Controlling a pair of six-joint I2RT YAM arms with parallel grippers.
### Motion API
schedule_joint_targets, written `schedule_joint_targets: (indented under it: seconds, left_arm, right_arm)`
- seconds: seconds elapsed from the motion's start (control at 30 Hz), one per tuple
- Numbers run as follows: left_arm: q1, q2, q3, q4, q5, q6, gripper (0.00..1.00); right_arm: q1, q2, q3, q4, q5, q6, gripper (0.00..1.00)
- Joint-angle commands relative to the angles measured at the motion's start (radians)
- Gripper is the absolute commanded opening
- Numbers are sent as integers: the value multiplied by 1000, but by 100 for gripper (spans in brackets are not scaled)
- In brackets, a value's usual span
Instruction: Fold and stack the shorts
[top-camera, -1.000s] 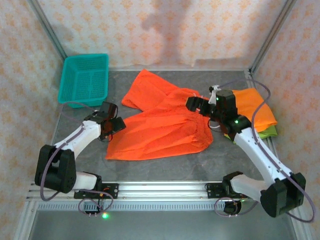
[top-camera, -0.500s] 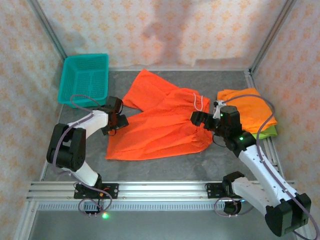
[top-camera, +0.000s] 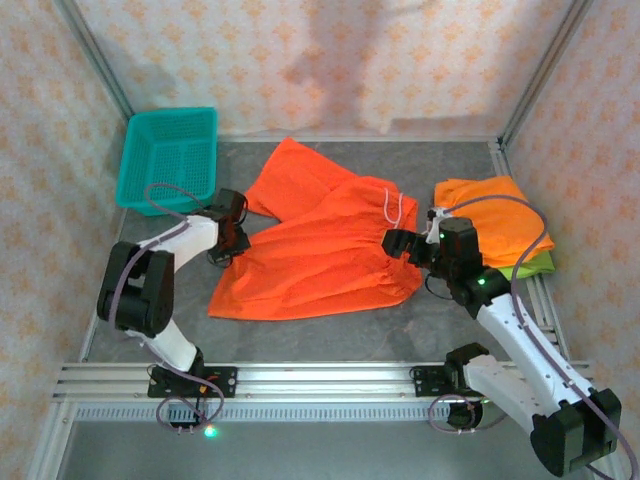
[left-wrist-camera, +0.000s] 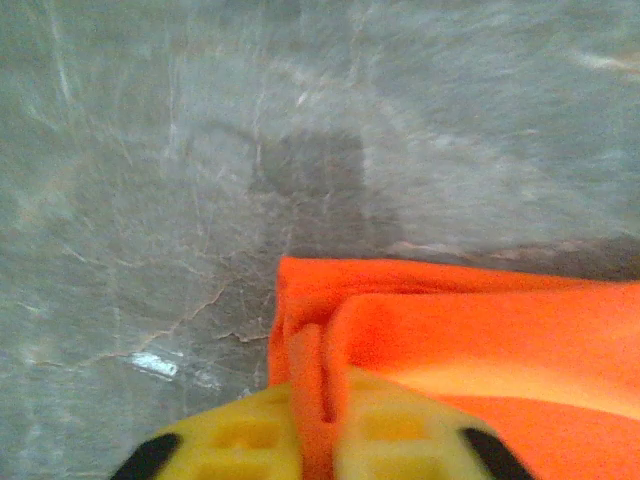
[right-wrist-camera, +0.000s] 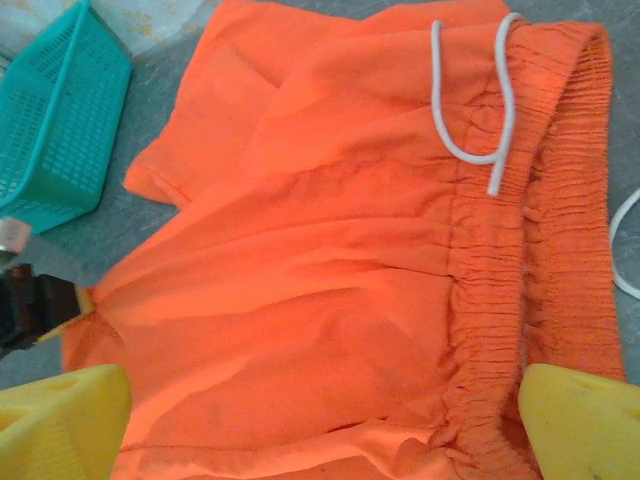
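Observation:
Loose orange shorts (top-camera: 320, 250) lie spread across the middle of the table, waistband to the right, white drawstring (right-wrist-camera: 480, 100) on top. My left gripper (top-camera: 232, 243) sits at their left hem corner. In the left wrist view its yellow fingers (left-wrist-camera: 240, 445) are shut on a fold of orange fabric (left-wrist-camera: 450, 330). My right gripper (top-camera: 400, 243) hovers over the waistband (right-wrist-camera: 500, 290); its fingertips (right-wrist-camera: 60, 420) stand wide open with the shorts (right-wrist-camera: 330, 280) below them. At the right, a folded orange pair (top-camera: 495, 215) rests on the lime green shorts (top-camera: 537, 264).
A teal mesh basket (top-camera: 168, 155) stands at the back left, also in the right wrist view's basket corner (right-wrist-camera: 55, 120). Bare grey tabletop (top-camera: 330, 335) runs along the front. Frame posts and patterned walls close in the sides and back.
The left gripper lowered and closed on the shorts' left hem corner. The right gripper moved nearer along the waistband and lowered, uncovering the stack at the right.

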Motion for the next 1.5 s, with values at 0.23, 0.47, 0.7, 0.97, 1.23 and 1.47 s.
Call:
schedule_joint_targets:
  seconds: [0.23, 0.47, 0.7, 0.97, 1.23, 1.47]
  left_arm:
    - [-248, -341, 41, -90, -298, 164, 0]
    - [-596, -409, -117, -61, -595, 184, 4]
    - [-849, -405, -169, -23, -717, 218, 63]
    - [-718, -635, -90, 3, -485, 119, 100]
    - [-521, -787, -191, -34, -181, -39, 91]
    - [-515, -729, -244, -147, -87, -358, 87]
  right_arm:
    - [-2, -17, -63, 22, 52, 32, 99]
    - [-4, -19, -64, -12, 65, 24, 99]
    - [-6, -18, -61, -42, 50, 6, 99]
    - [-5, -17, -55, -40, 30, 23, 99]
    - [-5, -2, -65, -26, 22, 35, 99]
    - [-5, 36, -62, -14, 1, 48, 99]
